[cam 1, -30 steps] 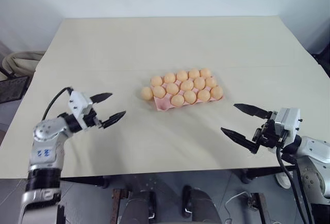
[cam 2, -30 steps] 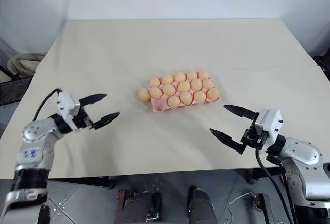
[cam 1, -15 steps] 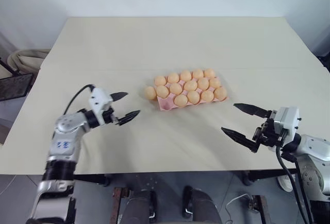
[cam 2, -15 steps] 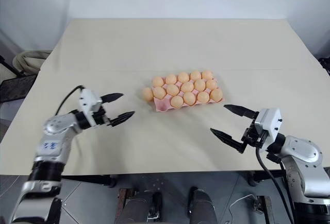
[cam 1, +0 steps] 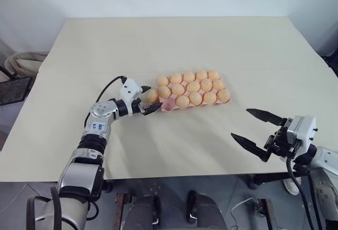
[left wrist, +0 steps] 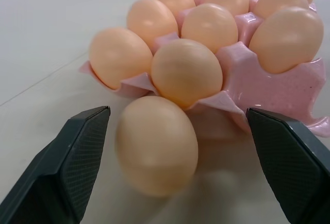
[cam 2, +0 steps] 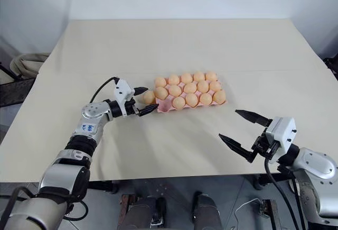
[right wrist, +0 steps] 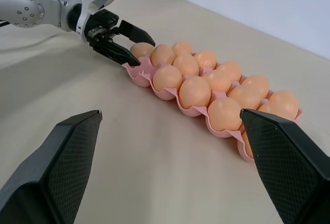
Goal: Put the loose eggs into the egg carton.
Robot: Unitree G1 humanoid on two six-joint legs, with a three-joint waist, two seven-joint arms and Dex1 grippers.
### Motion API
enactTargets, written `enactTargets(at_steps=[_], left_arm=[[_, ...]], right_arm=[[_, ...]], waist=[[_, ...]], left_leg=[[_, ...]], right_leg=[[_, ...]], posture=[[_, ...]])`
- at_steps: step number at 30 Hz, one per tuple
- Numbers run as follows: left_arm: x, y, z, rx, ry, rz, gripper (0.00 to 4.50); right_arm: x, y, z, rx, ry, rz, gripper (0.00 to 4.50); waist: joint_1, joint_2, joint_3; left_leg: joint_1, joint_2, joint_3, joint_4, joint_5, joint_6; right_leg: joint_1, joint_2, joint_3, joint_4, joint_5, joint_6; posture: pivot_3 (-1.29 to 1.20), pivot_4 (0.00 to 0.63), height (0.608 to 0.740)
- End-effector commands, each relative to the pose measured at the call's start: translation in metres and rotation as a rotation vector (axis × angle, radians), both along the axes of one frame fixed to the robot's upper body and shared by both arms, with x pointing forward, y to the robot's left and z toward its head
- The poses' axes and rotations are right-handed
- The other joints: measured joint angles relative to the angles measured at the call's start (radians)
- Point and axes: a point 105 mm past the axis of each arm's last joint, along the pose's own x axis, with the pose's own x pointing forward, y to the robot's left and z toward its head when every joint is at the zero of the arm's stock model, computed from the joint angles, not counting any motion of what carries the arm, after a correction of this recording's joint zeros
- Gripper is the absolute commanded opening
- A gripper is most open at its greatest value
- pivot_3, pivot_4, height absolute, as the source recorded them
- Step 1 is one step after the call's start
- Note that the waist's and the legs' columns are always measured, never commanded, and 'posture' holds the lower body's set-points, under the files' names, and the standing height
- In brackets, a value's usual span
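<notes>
egg [left wrist: 156, 151]: one loose egg lies on the counter [cam 1: 174, 45], touching or just beside the carton's left end, at its near corner.
carton [left wrist: 281, 87]: pink moulded tray, middle of the counter, long side running left to right; fourteen eggs sit in its cups as far as i can count, so one cup should be free, though which one i cannot tell.
left gripper [cam 1: 146, 99]: jaws open, one finger on each side of the loose egg, neither pad clearly touching it; nothing is held.
right gripper [cam 1: 257, 130]: jaws open wide and empty, hanging over the near right part of the counter, well apart from the carton.
egg axis: in the left wrist view the egg looks to rest on its side, long axis tilted a little and running roughly along the gripper's line; which end is the blunter i cannot tell.
handling: judged light, smooth, hard-shelled and brittle; likely to roll if nudged and to slip from hard pads.
where to grip: across the widest part of the belly, pads on opposite sides, closing gently and only enough to lift.
risk: one finger is near the carton's wall, so closing may push the tray or pinch its scalloped edge.
step: judged as the approach to the last egg, grasp not yet made.
</notes>
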Motion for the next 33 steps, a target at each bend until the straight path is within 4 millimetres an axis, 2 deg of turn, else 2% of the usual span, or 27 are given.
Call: enactTargets(at_steps=[1,8,12,16,26,30,33], left_arm=[[0.006,-0.006,0.010,0.007,-0.037,-0.003,4.48],[0.010,0.000,0.011,0.003,-0.016,0.003,4.48],[0.007,0.001,0.006,0.003,0.010,-0.009,3.63],[0.004,0.007,0.000,0.007,0.029,-0.005,2.35],[-0.001,0.026,0.005,-0.024,0.040,0.000,2.35],[-0.003,0.027,0.023,-0.080,0.001,-0.020,2.35],[-0.009,0.015,0.038,-0.125,-0.031,-0.103,2.35]], right_arm=[[-0.004,-0.001,0.011,0.012,-0.047,-0.014,4.50],[-0.003,-0.002,0.013,0.012,-0.055,-0.022,4.50],[-0.002,0.000,0.013,0.015,-0.057,-0.019,4.50],[0.000,0.001,0.012,0.017,-0.053,-0.012,4.50],[0.001,0.001,0.010,0.017,-0.043,0.000,4.50],[0.001,0.002,0.009,0.017,-0.042,0.004,4.50],[0.002,0.002,0.008,0.017,-0.041,0.005,4.50]], waist=[[0.000,0.000,0.000],[-0.001,0.000,0.000],[-0.001,0.000,0.000],[-0.002,0.000,0.000],[-0.004,0.000,0.000],[-0.003,0.000,0.000],[-0.001,0.000,0.000]], left_leg=[[0.000,0.000,0.000,0.000,0.000,0.000],[0.000,0.000,0.000,0.000,0.000,0.000],[0.000,0.000,0.000,0.000,0.000,0.001],[0.000,0.000,0.000,0.001,0.000,0.001],[0.000,0.000,0.000,0.000,0.000,0.001],[0.000,0.000,0.000,0.000,0.000,0.001],[0.000,0.000,0.000,0.000,0.000,0.001]], right_leg=[[0.000,0.000,0.000,0.000,0.000,0.000],[0.000,0.000,0.000,0.000,0.000,0.000],[0.000,0.000,0.000,0.000,0.000,0.000],[0.000,0.000,0.000,0.000,0.000,0.000],[0.000,0.000,0.000,0.000,0.000,0.000],[0.000,0.000,0.000,0.000,0.001,0.000],[0.000,0.000,0.000,0.001,0.001,0.000]], posture=[[0.00,0.150,0.740],[0.00,0.150,0.740],[0.00,0.150,0.740],[0.00,0.150,0.740],[0.00,0.150,0.740],[0.00,0.150,0.740],[0.00,0.150,0.740]])
